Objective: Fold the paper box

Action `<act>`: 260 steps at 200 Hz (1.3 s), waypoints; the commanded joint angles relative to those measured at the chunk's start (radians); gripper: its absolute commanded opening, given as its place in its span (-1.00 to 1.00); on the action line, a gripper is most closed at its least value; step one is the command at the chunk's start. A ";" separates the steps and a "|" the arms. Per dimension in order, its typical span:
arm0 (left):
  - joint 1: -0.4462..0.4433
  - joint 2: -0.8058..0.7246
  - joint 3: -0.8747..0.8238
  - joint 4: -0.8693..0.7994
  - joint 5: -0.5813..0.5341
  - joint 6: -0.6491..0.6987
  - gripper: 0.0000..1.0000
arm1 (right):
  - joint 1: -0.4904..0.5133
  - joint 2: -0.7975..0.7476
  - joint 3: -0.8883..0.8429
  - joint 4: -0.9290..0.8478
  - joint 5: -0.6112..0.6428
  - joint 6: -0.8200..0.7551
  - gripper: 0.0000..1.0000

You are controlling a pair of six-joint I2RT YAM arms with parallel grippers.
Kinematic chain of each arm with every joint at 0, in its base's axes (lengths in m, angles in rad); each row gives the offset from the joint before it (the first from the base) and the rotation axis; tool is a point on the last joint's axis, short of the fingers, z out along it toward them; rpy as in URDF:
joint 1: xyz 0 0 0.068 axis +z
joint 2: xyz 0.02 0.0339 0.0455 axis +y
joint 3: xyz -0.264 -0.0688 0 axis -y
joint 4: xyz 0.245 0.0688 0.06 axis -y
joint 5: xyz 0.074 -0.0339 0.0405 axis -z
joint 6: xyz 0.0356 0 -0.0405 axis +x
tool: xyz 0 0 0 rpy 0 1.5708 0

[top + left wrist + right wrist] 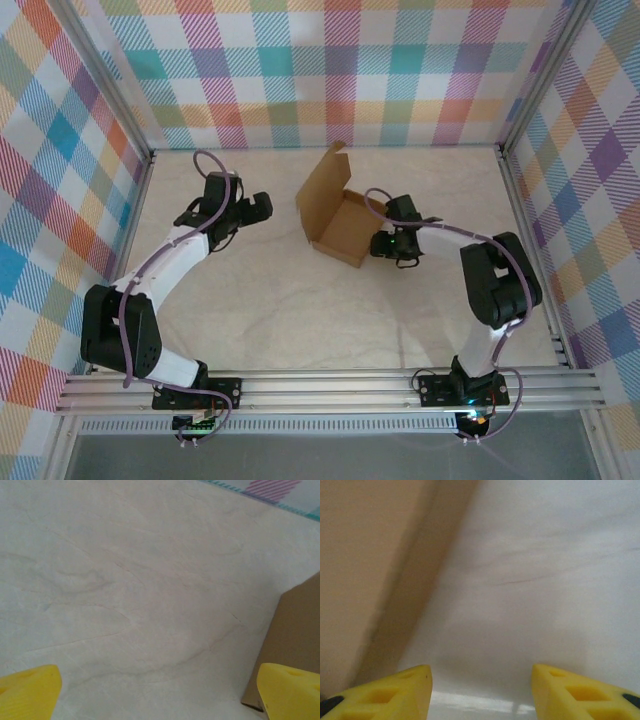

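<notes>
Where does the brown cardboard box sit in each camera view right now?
Top external: brown cardboard box at centre, partly folded.
Left wrist: the box cuts in at the right edge.
Right wrist: the box, blurred, runs down the left side.
Shared landmark: the cream table surface under it.

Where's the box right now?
Top view: the box sits near centre, flap raised, between the left gripper and the right gripper, which is at its near-right edge.
</notes>
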 commanded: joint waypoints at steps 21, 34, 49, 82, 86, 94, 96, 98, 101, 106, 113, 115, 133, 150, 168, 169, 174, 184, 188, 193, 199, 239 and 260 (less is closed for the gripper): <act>-0.005 -0.054 -0.093 0.041 -0.057 -0.253 1.00 | 0.149 0.074 0.100 0.076 -0.107 0.000 0.28; -0.029 -0.065 -0.100 0.002 -0.122 -0.324 1.00 | 0.179 0.061 0.095 0.127 -0.120 -0.047 0.38; -0.088 -0.056 -0.063 -0.134 -0.233 -0.435 0.99 | 0.182 0.010 0.040 0.220 -0.151 -0.068 0.51; -0.278 0.080 0.099 -0.408 -0.415 -0.640 0.91 | 0.164 -0.130 -0.100 0.361 -0.151 -0.104 0.66; -0.294 0.108 0.121 -0.426 -0.421 -0.647 0.91 | 0.160 -0.142 -0.110 0.367 -0.150 -0.104 0.67; -0.318 0.167 0.174 -0.466 -0.426 -0.658 0.90 | 0.156 -0.164 -0.130 0.376 -0.144 -0.104 0.67; -0.323 0.183 0.189 -0.476 -0.425 -0.658 0.89 | 0.154 -0.169 -0.135 0.376 -0.142 -0.103 0.68; -0.327 0.199 0.202 -0.486 -0.424 -0.658 0.88 | 0.154 -0.174 -0.138 0.377 -0.142 -0.104 0.68; -0.333 0.223 0.227 -0.500 -0.421 -0.653 0.87 | 0.153 -0.180 -0.142 0.379 -0.139 -0.104 0.68; -0.339 0.264 0.270 -0.521 -0.417 -0.639 0.85 | 0.152 -0.189 -0.150 0.378 -0.136 -0.106 0.68; -0.347 0.317 0.324 -0.551 -0.412 -0.620 0.81 | 0.151 -0.202 -0.161 0.377 -0.130 -0.107 0.68; -0.350 0.334 0.345 -0.558 -0.411 -0.613 0.80 | 0.151 -0.205 -0.165 0.377 -0.130 -0.107 0.68; -0.361 0.450 0.476 -0.598 -0.381 -0.552 0.69 | 0.149 -0.228 -0.195 0.384 -0.122 -0.106 0.68; -0.363 0.520 0.555 -0.611 -0.350 -0.512 0.56 | 0.149 -0.240 -0.220 0.387 -0.117 -0.106 0.69; -0.362 0.584 0.615 -0.626 -0.329 -0.501 0.40 | 0.147 -0.251 -0.238 0.394 -0.107 -0.103 0.69; -0.362 0.588 0.618 -0.628 -0.327 -0.502 0.40 | 0.147 -0.252 -0.238 0.395 -0.106 -0.103 0.69; -0.362 0.605 0.634 -0.635 -0.318 -0.503 0.35 | 0.145 -0.255 -0.242 0.396 -0.105 -0.103 0.69; -0.360 0.635 0.654 -0.641 -0.300 -0.503 0.30 | 0.142 -0.264 -0.249 0.400 -0.101 -0.101 0.69; -0.360 0.645 0.660 -0.641 -0.293 -0.503 0.27 | 0.140 -0.268 -0.253 0.403 -0.102 -0.101 0.69; -0.359 0.656 0.667 -0.641 -0.283 -0.504 0.25 | 0.139 -0.273 -0.256 0.403 -0.102 -0.101 0.69; -0.359 0.666 0.672 -0.641 -0.275 -0.505 0.20 | 0.138 -0.279 -0.258 0.403 -0.101 -0.101 0.69; -0.352 0.694 0.672 -0.638 -0.248 -0.510 -0.10 | 0.124 -0.325 -0.270 0.393 -0.084 -0.104 0.69; -0.349 0.691 0.660 -0.640 -0.242 -0.503 -0.28 | 0.118 -0.341 -0.271 0.383 -0.074 -0.109 0.69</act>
